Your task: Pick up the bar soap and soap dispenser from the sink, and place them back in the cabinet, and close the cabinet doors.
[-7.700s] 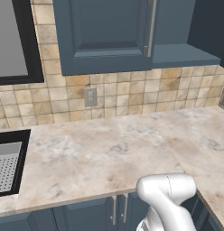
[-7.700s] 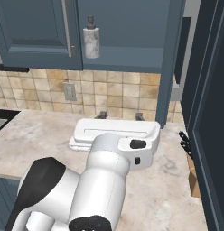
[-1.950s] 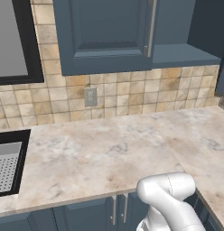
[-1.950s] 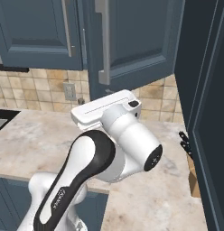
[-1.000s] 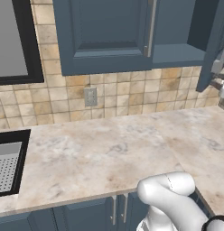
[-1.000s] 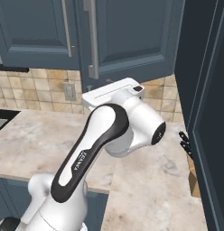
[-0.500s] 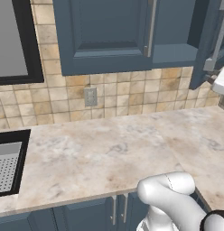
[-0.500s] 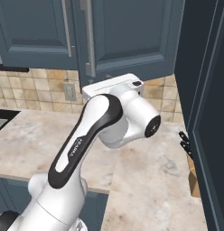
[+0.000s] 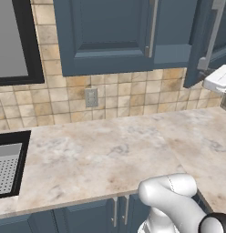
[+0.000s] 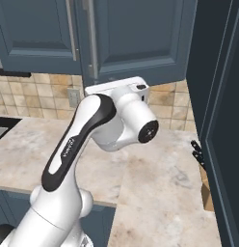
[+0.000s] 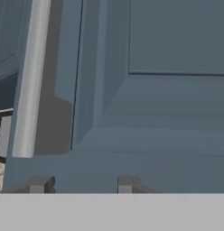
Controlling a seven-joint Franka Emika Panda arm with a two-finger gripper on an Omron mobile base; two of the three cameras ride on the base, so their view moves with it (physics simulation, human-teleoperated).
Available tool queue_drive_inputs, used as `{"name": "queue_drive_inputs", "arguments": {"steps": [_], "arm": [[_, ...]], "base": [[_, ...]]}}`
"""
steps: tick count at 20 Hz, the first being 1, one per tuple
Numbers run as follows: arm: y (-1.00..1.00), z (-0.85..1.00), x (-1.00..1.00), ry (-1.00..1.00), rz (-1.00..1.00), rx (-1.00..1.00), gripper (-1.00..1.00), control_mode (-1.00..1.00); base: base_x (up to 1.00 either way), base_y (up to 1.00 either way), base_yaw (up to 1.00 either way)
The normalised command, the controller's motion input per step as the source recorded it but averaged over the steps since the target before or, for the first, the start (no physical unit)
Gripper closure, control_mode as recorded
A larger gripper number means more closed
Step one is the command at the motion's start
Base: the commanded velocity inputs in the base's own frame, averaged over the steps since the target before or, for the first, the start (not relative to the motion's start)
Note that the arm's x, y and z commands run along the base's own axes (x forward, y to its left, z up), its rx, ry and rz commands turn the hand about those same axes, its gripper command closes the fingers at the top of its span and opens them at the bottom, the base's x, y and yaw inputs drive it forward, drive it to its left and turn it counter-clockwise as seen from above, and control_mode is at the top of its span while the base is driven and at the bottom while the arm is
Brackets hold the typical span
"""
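Swung nearly shut, the right cabinet door (image 10: 136, 38) meets the open pincer (image 11: 80, 184).

Dark blue panelled cabinet doors (image 11: 168, 103): matt painted, smooth. Long silver bar handle (image 11: 28, 81): brushed metal. Beige marbled stone surface (image 9: 101, 154): smooth, faint sheen. Tan tiled backsplash (image 9: 124, 98): mottled, matt.

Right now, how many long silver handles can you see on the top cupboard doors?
2. One handle runs down the shut left door. The other handle is on the right door, which stands slightly ajar just above the robot's hand. More may be out of frame.
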Motion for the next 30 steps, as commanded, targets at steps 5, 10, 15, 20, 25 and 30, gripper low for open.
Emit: {"name": "queue_drive_inputs", "arguments": {"steps": [5, 10, 15, 20, 25, 30], "arm": [[0.03, 0.00, 0.48, 0.00, -0.09, 0.00, -1.00, -1.00], [0.02, 0.00, 0.46, 0.00, -0.06, 0.00, -1.00, -1.00], [0.00, 0.00, 0.35, 0.00, -0.05, 0.00, -1.00, -1.00], [0.00, 0.00, 0.35, 0.00, -0.04, 0.00, -1.00, -1.00], [0.00, 0.00, 0.36, 0.00, -0.03, 0.00, -1.00, -1.00], [0.00, 0.00, 0.37, 0.00, -0.03, 0.00, -1.00, -1.00]], "base": [[0.00, 0.00, 0.00], [0.00, 0.00, 0.00], [0.00, 0.00, 0.00], [0.00, 0.00, 0.00], [0.00, 0.00, 0.00], [0.00, 0.00, 0.00]]}}
